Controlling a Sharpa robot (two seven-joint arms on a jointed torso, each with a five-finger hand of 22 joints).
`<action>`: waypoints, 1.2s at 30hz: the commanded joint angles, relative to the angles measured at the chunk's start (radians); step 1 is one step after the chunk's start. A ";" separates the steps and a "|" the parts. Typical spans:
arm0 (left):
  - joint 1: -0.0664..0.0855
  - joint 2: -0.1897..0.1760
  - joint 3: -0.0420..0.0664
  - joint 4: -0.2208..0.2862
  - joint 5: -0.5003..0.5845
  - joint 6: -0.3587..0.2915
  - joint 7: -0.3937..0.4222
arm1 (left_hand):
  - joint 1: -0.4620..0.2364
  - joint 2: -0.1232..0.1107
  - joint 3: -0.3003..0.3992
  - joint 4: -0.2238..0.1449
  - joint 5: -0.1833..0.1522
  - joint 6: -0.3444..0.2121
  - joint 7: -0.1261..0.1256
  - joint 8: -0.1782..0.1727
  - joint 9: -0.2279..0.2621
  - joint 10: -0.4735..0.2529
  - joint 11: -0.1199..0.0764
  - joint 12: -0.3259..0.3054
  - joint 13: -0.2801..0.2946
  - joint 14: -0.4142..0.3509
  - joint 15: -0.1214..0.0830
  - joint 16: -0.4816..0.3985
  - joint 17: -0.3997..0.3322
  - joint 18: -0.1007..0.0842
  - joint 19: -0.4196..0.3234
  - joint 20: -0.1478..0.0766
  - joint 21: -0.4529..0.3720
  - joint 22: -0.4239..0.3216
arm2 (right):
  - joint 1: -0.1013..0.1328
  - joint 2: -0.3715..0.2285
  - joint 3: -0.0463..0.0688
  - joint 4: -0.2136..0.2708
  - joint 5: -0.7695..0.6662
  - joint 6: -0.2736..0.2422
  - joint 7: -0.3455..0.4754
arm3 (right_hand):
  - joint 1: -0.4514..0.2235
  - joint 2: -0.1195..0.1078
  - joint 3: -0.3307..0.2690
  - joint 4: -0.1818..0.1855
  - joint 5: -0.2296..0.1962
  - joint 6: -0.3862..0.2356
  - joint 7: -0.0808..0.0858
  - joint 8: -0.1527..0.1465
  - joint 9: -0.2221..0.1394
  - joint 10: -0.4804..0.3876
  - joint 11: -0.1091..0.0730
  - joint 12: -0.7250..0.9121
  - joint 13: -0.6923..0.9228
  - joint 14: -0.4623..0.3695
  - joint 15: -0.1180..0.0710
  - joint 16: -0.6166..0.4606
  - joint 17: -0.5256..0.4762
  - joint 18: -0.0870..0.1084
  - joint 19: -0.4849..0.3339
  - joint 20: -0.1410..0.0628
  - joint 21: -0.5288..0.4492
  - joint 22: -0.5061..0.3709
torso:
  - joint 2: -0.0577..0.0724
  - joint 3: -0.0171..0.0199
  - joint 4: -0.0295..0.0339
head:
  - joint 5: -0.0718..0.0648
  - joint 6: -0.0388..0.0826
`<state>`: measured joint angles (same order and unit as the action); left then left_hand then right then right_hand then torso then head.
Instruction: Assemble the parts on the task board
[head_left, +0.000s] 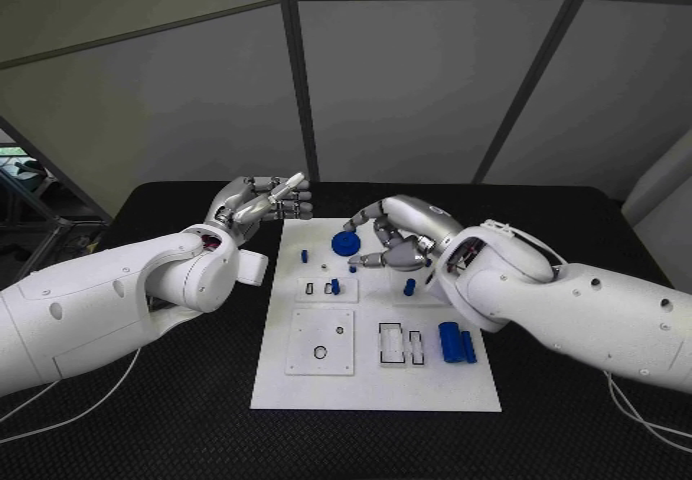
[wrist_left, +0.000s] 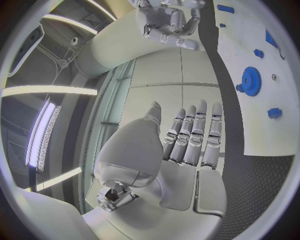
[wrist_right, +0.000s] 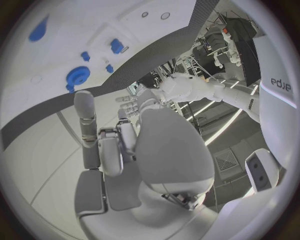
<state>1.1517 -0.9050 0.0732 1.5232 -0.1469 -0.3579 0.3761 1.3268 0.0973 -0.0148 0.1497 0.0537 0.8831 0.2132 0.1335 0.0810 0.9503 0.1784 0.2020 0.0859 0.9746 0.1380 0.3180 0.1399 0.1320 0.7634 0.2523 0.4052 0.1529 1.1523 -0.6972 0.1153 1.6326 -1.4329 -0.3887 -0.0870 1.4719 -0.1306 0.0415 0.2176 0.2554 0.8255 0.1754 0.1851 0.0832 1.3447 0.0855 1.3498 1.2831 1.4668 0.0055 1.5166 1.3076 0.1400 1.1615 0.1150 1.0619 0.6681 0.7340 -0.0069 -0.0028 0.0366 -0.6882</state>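
Fingers (head_left: 378, 243) beside (not touching) gear (head_left: 346, 243)

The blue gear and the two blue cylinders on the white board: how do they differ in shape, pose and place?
The blue gear is round, flat and toothed; the two blue cylinders are long and smooth. The gear lies at the far end of the task board, close to the right hand; the cylinders lie side by side nearer the robot, toward the board's right edge. Both are blue and no hand holds them.
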 joint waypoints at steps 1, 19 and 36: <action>0.005 -0.009 0.001 -0.010 -0.132 0.096 -0.069 | 0.026 0.000 0.004 -0.015 0.004 0.051 -0.013 0.016 0.005 0.089 -0.031 0.020 0.013 0.122 -0.040 0.044 0.043 0.055 0.094 -0.031 0.048 0.019 | 0.019 -0.025 0.027 -0.034 0.220 0.002 0.088 | 0.006 0.009 0.007 -0.004 0.012 0.016 -0.002 0.010 0.001 -0.020 0.000 -0.018 -0.022 0.064 0.003 -0.019 0.129 0.023 -0.019 -0.001 -0.025 -0.036 | -0.018 0.0025 0.0000 | -0.005 -0.004; 0.036 -0.028 0.000 0.038 -0.621 0.316 -0.711 | -0.095 -0.021 -0.177 0.133 0.003 0.080 -0.105 0.289 0.163 0.143 -0.141 0.756 0.610 0.495 -0.166 1.077 1.145 0.009 0.437 -0.172 0.649 0.557 | 0.070 -0.184 0.056 -0.126 0.451 -0.039 0.131 | 0.003 0.029 0.027 -0.034 0.046 0.023 -0.007 0.027 -0.012 -0.165 -0.006 -0.203 -0.233 -0.007 -0.004 -0.196 -0.106 0.044 -0.093 -0.008 -0.185 -0.219 | -0.068 0.0081 0.0031 | 0.017 -0.040; 0.076 0.100 -0.045 -0.044 -0.861 0.363 -0.888 | -0.148 0.007 -0.241 0.140 0.003 0.043 -0.131 0.448 0.294 0.235 -0.166 0.924 0.816 0.552 -0.185 1.161 1.285 -0.020 0.515 -0.188 0.809 0.796 | 0.070 -0.181 0.055 -0.099 0.381 -0.036 0.094 | 0.006 0.031 0.043 -0.034 0.115 0.026 -0.008 0.040 -0.012 -0.167 -0.008 -0.209 -0.248 -0.003 -0.007 -0.206 -0.111 0.045 -0.082 -0.011 -0.202 -0.231 | -0.069 0.0093 0.0046 | 0.030 -0.056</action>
<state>1.2242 -0.8102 0.0283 1.4843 -0.9260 -0.0231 -0.4648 1.1896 0.1027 -0.2511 0.2895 0.0602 0.9324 0.0822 0.5779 0.3738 1.1784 0.0127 1.1222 0.9008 1.4637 -0.0395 1.4760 1.3085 0.1314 1.2724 0.0626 1.2115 0.9446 1.2202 -0.8795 0.1699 1.5315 -1.0249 -0.4153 0.0165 1.4829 -0.1059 0.0785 0.1836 0.3659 0.8515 0.1662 0.2198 0.0723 1.1859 0.0768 1.1458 1.0361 1.4631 0.0016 1.3147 1.1978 0.1713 1.0737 0.1070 0.8653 0.4380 0.6637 0.0027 0.0032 0.0665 -0.7401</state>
